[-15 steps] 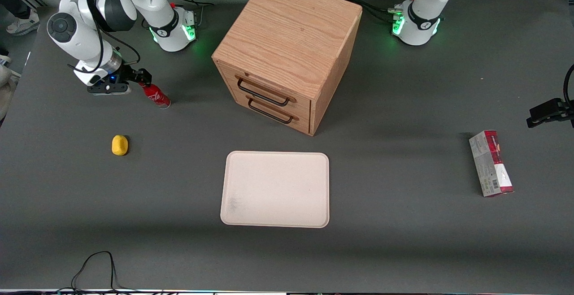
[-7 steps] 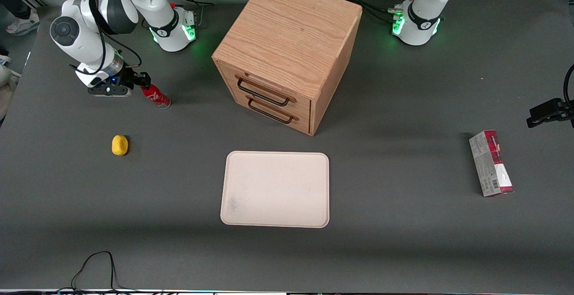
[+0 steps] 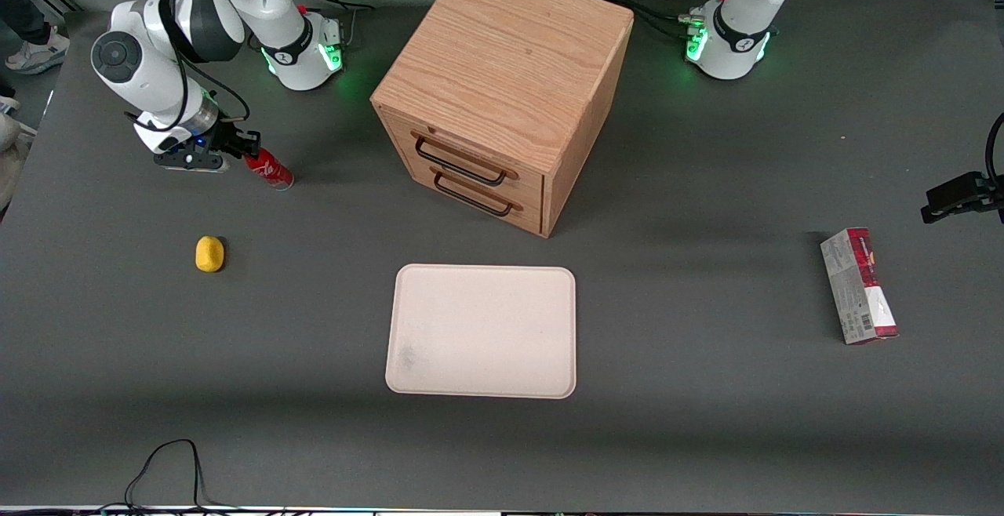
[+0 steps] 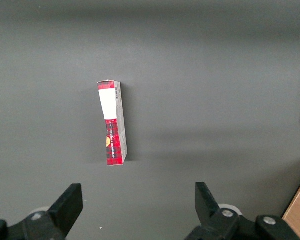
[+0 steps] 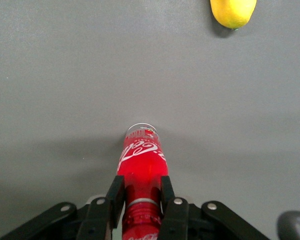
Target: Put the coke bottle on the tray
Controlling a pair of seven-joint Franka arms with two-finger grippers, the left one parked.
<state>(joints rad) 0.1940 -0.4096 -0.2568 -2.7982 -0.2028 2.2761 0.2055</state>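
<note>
Front view: right arm bent low at the working arm's end of the surface, end effector pinching the coke bottle at its neck. Bottle slim, glossy red, tilted, base toward 4 o'clock. Tray, flat matte cream with rounded corners, sits well apart, nearer the camera than the oak-grain drawer cabinet.

Right wrist view: black fingers pressed on the bottle's neck; clear base touching the matte grey surface. Smooth yellow lump at 1 o'clock.

A wooden cabinet stands on the bench; a yellow lump and a carton lie nearer the camera.
</note>
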